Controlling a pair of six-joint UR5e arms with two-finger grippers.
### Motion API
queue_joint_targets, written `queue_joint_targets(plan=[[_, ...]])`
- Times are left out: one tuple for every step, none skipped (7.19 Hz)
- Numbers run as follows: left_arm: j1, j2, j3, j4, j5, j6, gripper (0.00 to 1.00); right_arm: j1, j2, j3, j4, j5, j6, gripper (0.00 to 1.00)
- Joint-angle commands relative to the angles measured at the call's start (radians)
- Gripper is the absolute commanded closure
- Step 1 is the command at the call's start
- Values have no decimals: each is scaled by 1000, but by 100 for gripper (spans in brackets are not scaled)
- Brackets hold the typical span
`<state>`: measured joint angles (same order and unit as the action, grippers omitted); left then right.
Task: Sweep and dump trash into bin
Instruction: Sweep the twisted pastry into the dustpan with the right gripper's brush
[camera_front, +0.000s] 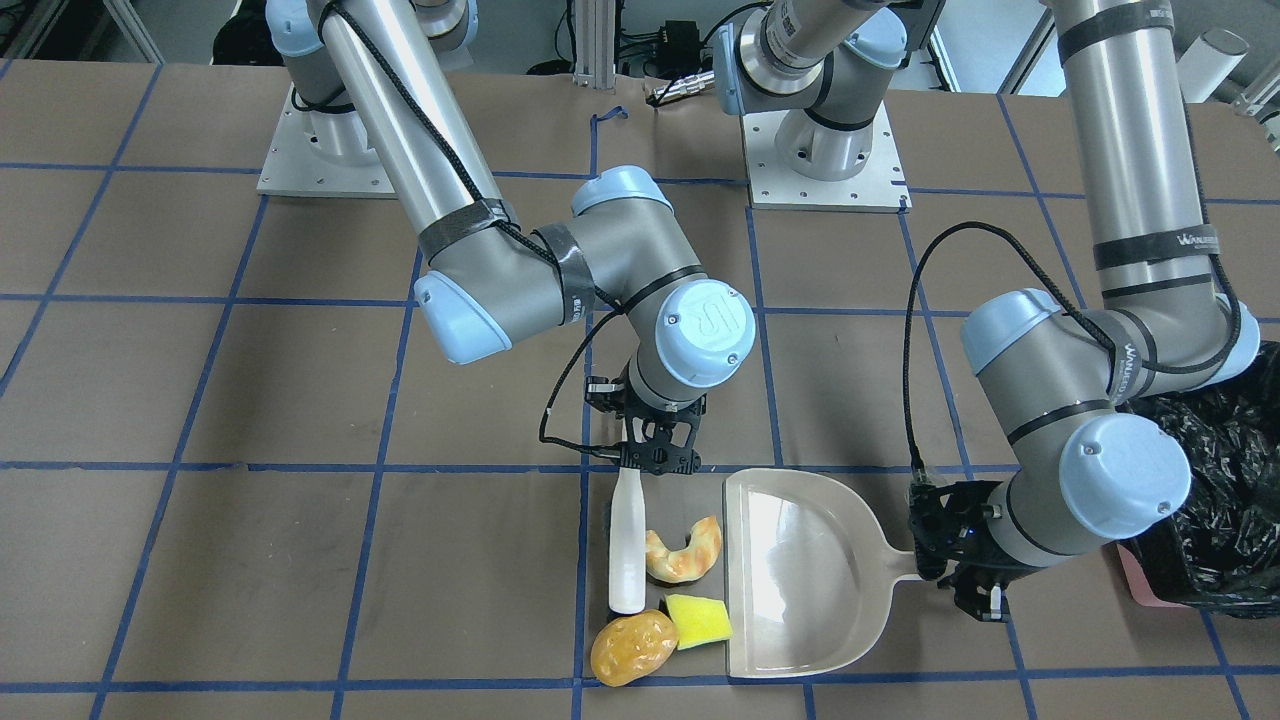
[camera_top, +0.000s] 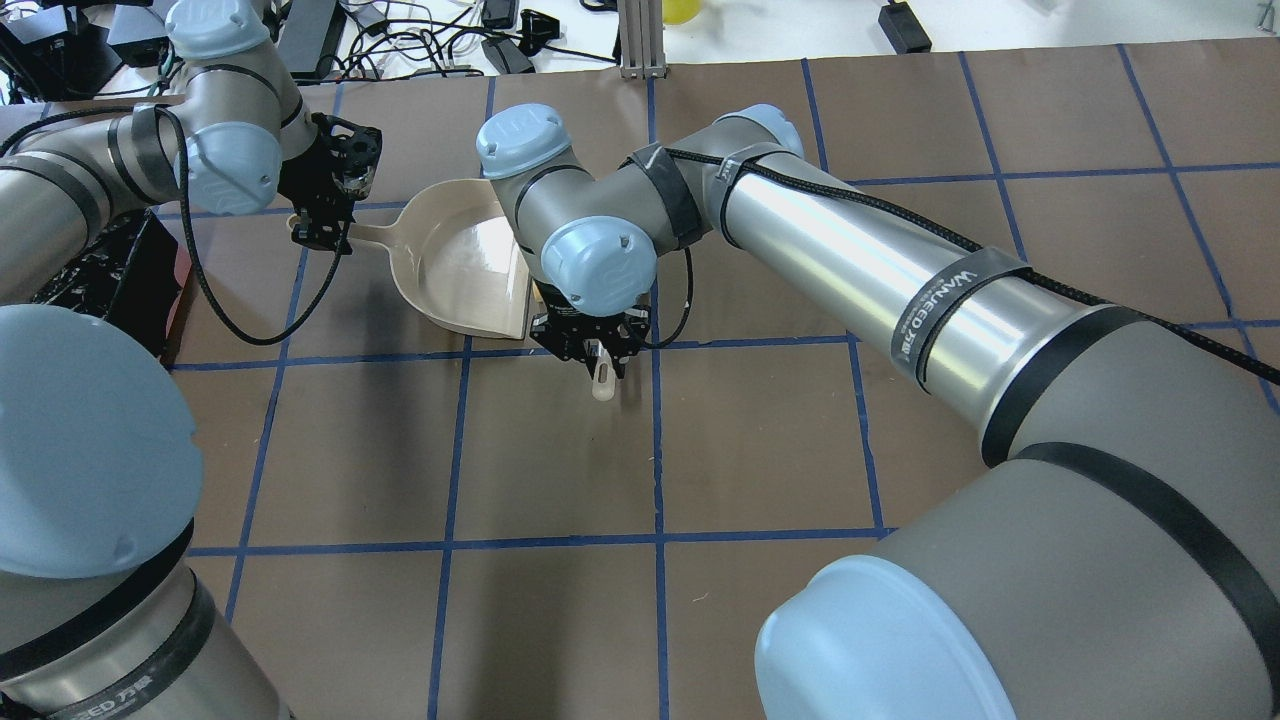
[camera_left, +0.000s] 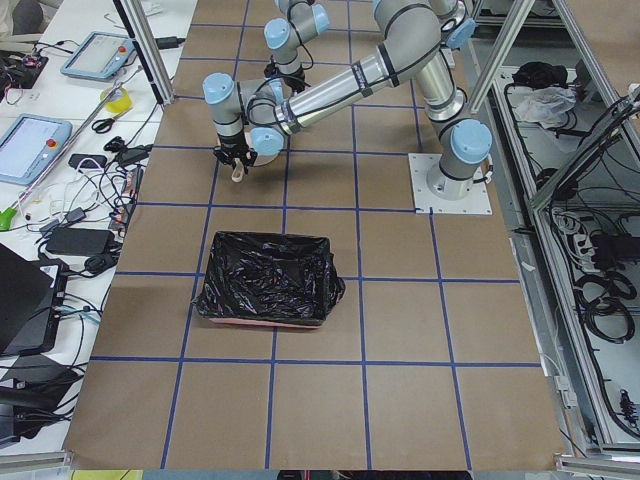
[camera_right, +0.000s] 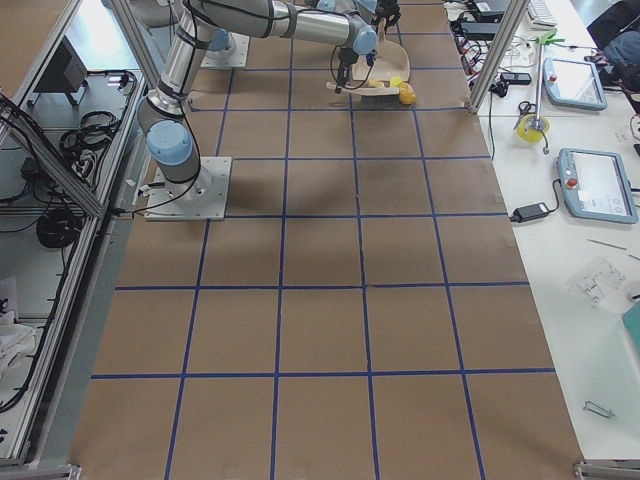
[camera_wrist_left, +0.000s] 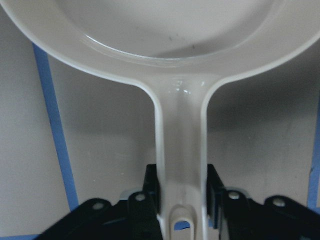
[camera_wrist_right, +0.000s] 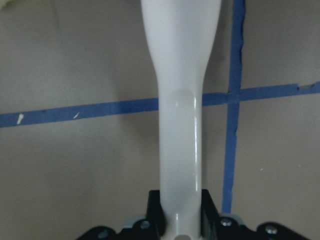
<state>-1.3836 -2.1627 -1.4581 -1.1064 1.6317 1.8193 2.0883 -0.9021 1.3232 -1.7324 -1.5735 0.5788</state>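
Observation:
The trash lies at the dustpan's mouth: a tan croissant (camera_front: 685, 553), a yellow sponge wedge (camera_front: 699, 620) and a golden-brown lump (camera_front: 633, 648). My right gripper (camera_front: 655, 460) is shut on a white sweeper handle (camera_wrist_right: 180, 125), whose lower end (camera_front: 627, 590) rests beside the croissant, on the side away from the pan. My left gripper (camera_front: 935, 570) is shut on the handle (camera_wrist_left: 180, 150) of the beige dustpan (camera_front: 800, 570), which lies flat with nothing in it. The bin (camera_left: 265, 280), pink-sided and lined with a black bag, stands behind my left arm (camera_front: 1230, 470). The overhead view hides the trash under my right wrist.
The table is brown paper with a blue tape grid (camera_top: 655, 450). The two arm bases (camera_front: 825, 150) stand at the robot's side. Cables and devices lie beyond the far table edge (camera_top: 500, 40), and tablets sit on a side bench (camera_left: 40, 140).

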Motion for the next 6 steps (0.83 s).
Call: queue_joint_targets(plan=[[0,0,-4,0,-6,0,96,41,18,-24,-15,20,39,100],[0,1,-5,2,-6,0,96,67,34,-35,-41,36,73,100],[0,1,-7,2,-7,2,96,85,51,-45,-62,62,101,100],[0,1,-7,2,-9,0,96,99,51,-52,-65,69,107,100],[0,1,-7,2,-7,0,96,113,52,-61,-84,113,133,100],[0,1,-8,2,-7,0,96,124,64,-77,-94,121,156,100]])
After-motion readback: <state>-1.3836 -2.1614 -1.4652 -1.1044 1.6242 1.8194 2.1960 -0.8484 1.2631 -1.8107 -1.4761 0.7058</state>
